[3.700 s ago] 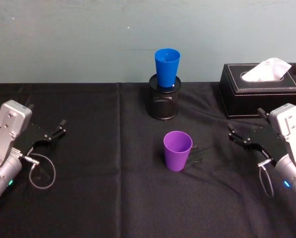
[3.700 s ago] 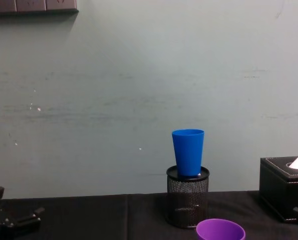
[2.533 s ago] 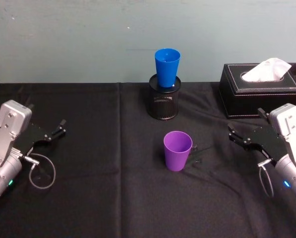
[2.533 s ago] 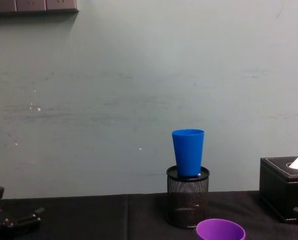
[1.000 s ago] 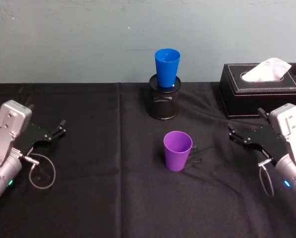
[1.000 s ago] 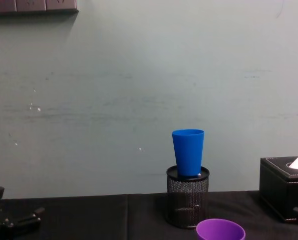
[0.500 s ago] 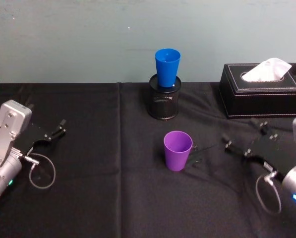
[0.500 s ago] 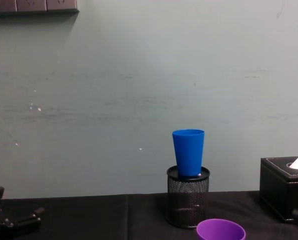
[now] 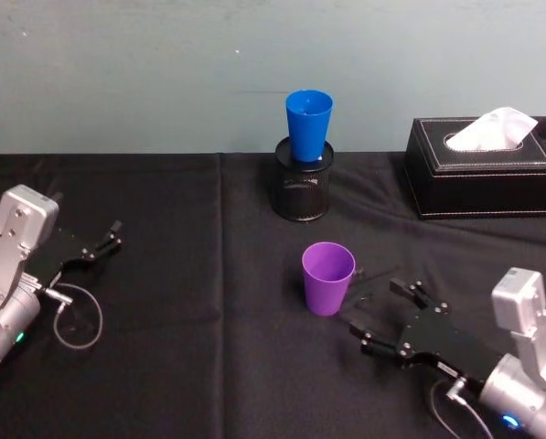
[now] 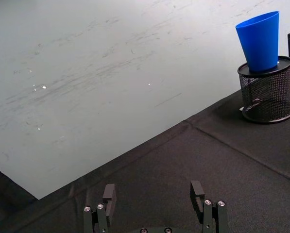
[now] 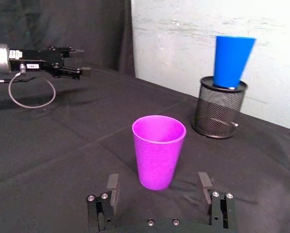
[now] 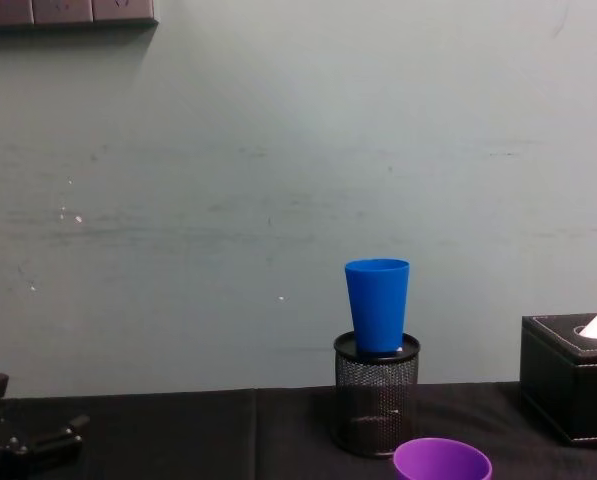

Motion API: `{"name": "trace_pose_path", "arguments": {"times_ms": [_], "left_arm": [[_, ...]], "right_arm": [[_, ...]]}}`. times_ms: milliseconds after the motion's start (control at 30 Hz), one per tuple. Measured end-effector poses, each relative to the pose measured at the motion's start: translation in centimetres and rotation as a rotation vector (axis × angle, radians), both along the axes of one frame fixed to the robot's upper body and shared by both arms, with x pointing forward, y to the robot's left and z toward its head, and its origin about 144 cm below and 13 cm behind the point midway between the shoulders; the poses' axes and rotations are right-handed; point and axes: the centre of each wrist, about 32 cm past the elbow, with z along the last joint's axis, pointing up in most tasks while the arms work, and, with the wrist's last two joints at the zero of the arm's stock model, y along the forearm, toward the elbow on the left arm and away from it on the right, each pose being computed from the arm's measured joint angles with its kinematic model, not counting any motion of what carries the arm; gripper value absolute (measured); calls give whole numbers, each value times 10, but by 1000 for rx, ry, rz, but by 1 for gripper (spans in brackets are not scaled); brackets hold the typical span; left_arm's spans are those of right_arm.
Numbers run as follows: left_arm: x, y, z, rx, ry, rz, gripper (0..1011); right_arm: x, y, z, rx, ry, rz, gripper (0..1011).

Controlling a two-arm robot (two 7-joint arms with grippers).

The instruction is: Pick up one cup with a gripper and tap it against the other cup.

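The purple cup [image 9: 328,277] stands upright on the black cloth mid-table, also in the right wrist view [image 11: 158,150] and chest view [image 12: 442,460]. The blue cup [image 9: 308,123] stands upright on top of a black mesh pen holder [image 9: 302,190] behind it, as the chest view [image 12: 377,305] also shows. My right gripper [image 9: 382,311] is open, low over the cloth just front-right of the purple cup, jaws facing it across a short gap [image 11: 158,190]. My left gripper [image 9: 114,235] rests open at the far left [image 10: 153,190].
A black tissue box [image 9: 483,178] with white tissue sits at the back right, near the wall. A grey cable loop [image 9: 76,320] hangs by the left wrist. Bare black cloth lies between the purple cup and the pen holder.
My right arm has swung from beside the tissue box forward and leftward, and its open jaws now face the purple cup from close by. Cups and left arm have not moved.
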Motion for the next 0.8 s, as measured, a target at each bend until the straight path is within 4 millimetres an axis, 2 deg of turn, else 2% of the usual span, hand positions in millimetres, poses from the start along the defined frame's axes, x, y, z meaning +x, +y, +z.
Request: {"name": "trace_pose_path", "arguments": {"times_ms": [433, 800], "left_arm": [[0, 0, 0, 0, 0, 0, 1000], [0, 0, 0, 0, 0, 0, 1000]], "right_arm": [[30, 25, -7, 17, 15, 15, 1003], [47, 39, -6, 41, 17, 21, 1003]]}}
